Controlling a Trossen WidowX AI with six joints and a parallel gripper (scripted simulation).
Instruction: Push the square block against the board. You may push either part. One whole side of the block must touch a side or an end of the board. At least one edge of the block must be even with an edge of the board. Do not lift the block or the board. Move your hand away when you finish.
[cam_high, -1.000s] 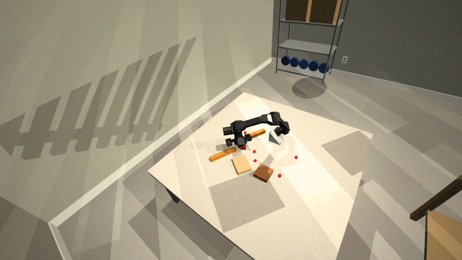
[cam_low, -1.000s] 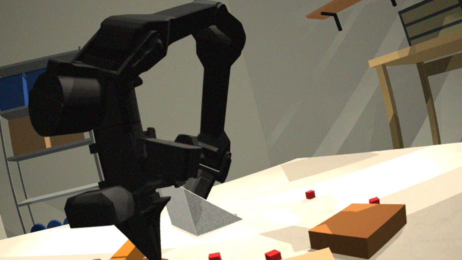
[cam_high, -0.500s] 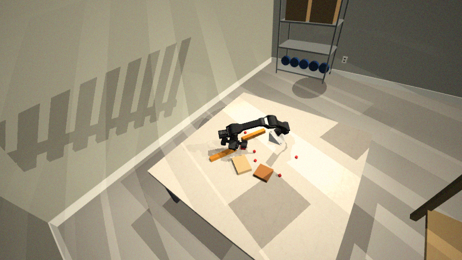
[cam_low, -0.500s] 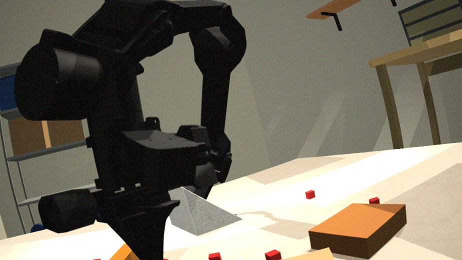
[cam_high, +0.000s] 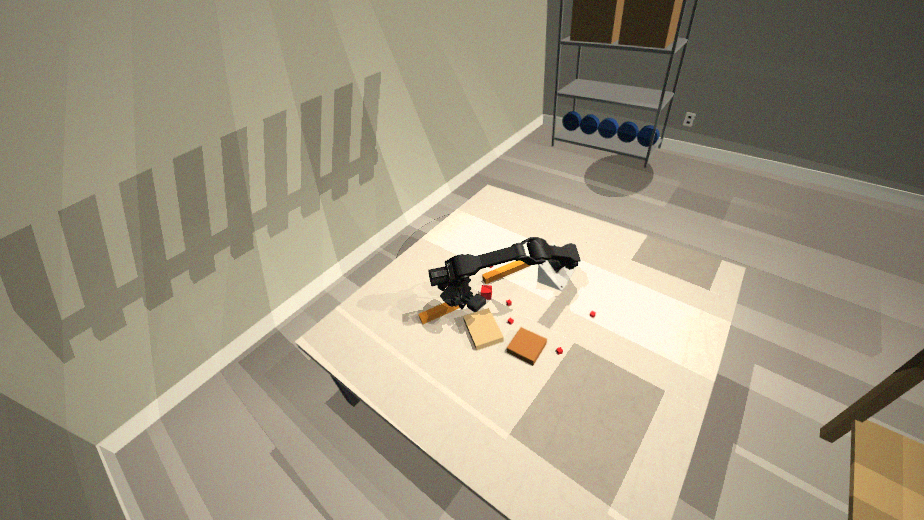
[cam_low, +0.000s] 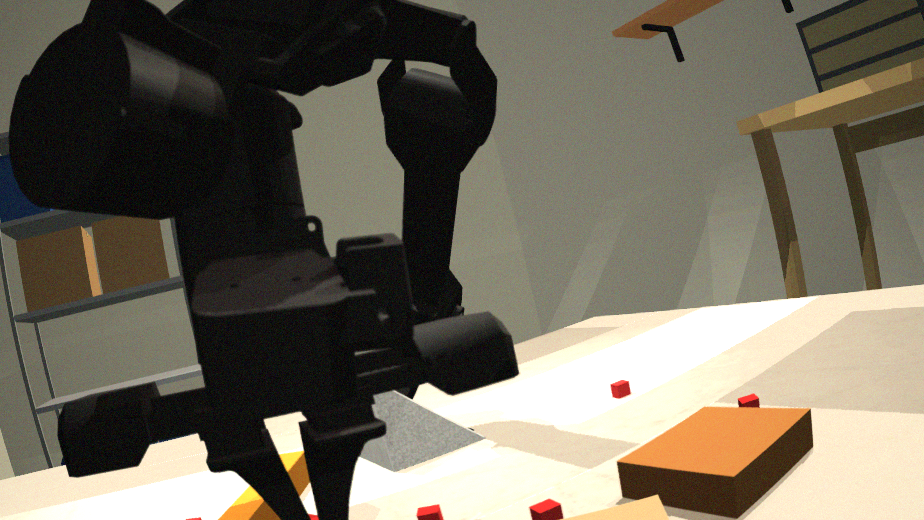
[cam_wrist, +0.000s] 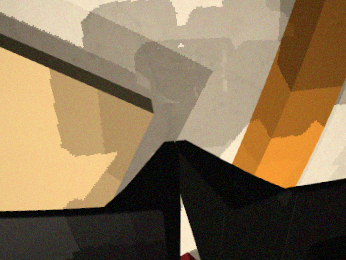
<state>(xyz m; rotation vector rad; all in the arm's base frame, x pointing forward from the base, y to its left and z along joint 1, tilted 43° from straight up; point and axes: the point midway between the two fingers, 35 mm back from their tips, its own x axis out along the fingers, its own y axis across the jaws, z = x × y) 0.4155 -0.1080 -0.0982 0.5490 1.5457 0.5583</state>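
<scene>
The brown square block (cam_high: 526, 345) (cam_low: 714, 443) lies flat. The light tan board (cam_high: 483, 329) (cam_low: 623, 510) (cam_wrist: 35, 135) lies flat beside it, turned at a different angle. In the top view a small gap shows between them. My gripper (cam_high: 461, 303) (cam_wrist: 175, 152) is shut and empty, pointing down near the board's far-left corner, between the board and an orange bar. In the exterior view its tips run out of the bottom of the frame. Whether the tips touch the board or the table is unclear.
One orange bar (cam_high: 434, 313) (cam_wrist: 280, 155) lies beside the gripper, another orange bar (cam_high: 504, 271) behind it. A larger red cube (cam_high: 486, 292) is close to the gripper. Several small red cubes (cam_high: 510, 320) (cam_low: 546, 509) lie around. A grey wedge (cam_high: 549, 278) (cam_low: 420, 436) stands near the arm's base.
</scene>
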